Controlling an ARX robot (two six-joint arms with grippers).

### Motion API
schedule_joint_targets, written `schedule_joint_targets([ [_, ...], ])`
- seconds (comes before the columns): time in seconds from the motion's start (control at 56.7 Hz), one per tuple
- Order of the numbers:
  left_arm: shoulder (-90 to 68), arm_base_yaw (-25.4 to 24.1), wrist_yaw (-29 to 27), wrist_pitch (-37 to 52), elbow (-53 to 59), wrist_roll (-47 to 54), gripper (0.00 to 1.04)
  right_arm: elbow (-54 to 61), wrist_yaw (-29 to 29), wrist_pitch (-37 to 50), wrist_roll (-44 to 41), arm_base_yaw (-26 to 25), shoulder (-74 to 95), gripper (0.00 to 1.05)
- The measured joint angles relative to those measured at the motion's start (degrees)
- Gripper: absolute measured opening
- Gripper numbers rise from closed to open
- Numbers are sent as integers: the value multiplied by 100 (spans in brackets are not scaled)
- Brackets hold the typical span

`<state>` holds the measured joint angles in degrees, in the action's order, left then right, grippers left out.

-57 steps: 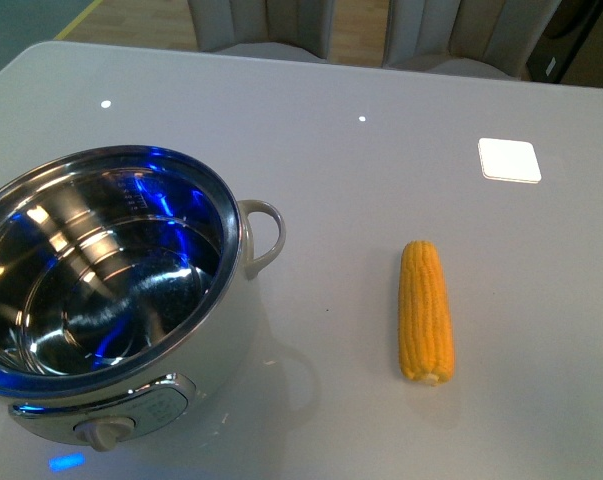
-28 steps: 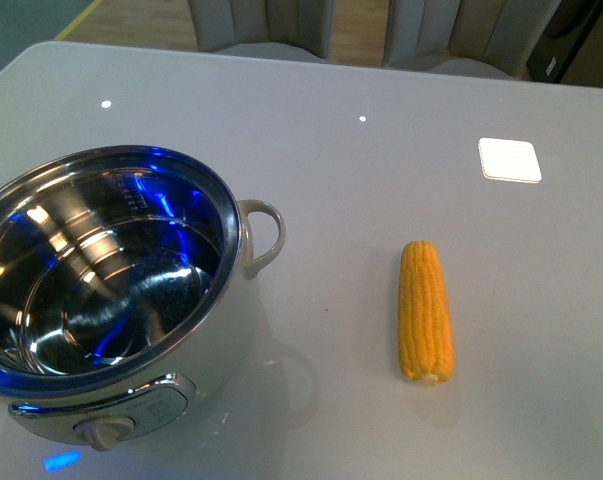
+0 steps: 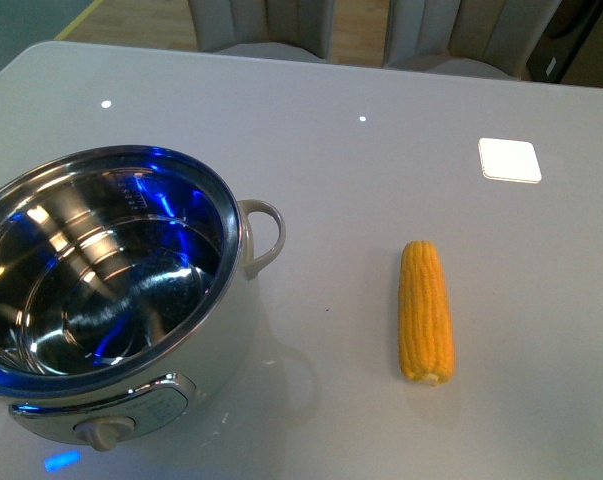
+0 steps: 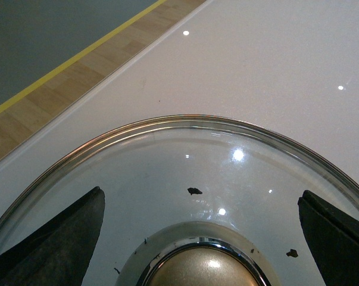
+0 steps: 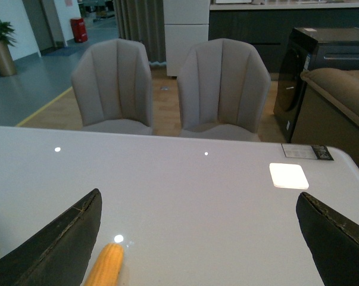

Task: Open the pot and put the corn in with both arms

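with your left gripper and right gripper both spread wide, pinch the corn, likely stiff, light and roll-prone, mid-cob, at 3 o'clock from the pot.

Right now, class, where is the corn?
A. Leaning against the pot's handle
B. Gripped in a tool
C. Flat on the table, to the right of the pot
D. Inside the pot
C: in the front view the corn lies flat on the table, well apart from the pot on its left, and no tool touches it.
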<state>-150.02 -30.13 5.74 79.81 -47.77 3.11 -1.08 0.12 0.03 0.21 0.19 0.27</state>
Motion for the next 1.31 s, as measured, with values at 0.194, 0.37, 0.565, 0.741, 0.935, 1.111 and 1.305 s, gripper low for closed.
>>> schedule_joint_targets([
  [0.194,551,-219,153,-284,221,-98,98,0,0,0,0,0,-2,96],
  [0.37,2411,-599,369,-1091,275,-439,98,0,-2,0,0,0,0,96],
  [0.565,3394,-693,887,-1672,640,-682,98,0,0,0,0,0,0,96],
  [0.741,4642,-859,1650,-1696,1349,-745,98,0,-2,0,0,0,0,96],
  [0.935,6478,-997,2758,-1919,2564,-990,98,0,0,0,0,0,0,96],
  [1.111,7637,-1152,3318,-2367,3399,-1064,98,0,0,0,0,0,0,96],
  [1.305,8238,-1226,3480,-2940,3775,-1045,98,0,-2,0,0,0,0,96],
])
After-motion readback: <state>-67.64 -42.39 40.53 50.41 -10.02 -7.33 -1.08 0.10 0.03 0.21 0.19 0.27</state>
